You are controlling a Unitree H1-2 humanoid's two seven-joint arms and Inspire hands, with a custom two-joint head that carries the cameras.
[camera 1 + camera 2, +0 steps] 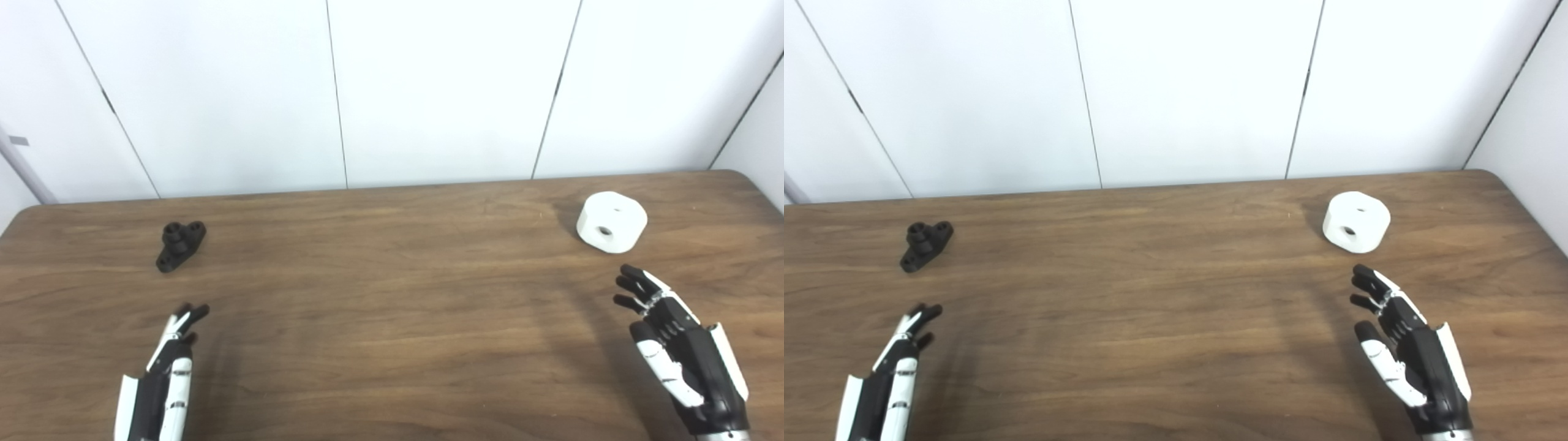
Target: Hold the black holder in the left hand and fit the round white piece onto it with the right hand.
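A small black holder (179,244) with a raised post and two holes lies on the wooden table (392,306) at the left. The round white piece (611,221), with a hole in its side and one on top, rests at the right, near the back. My left hand (165,373) hovers in front of the holder, open, a short way from it and touching nothing. In front of the white piece is my right hand (674,349), also open and holding nothing, fingers pointing toward the piece with a gap between.
White wall panels (392,92) stand just behind the table's far edge. The table's right corner is rounded near the white piece.
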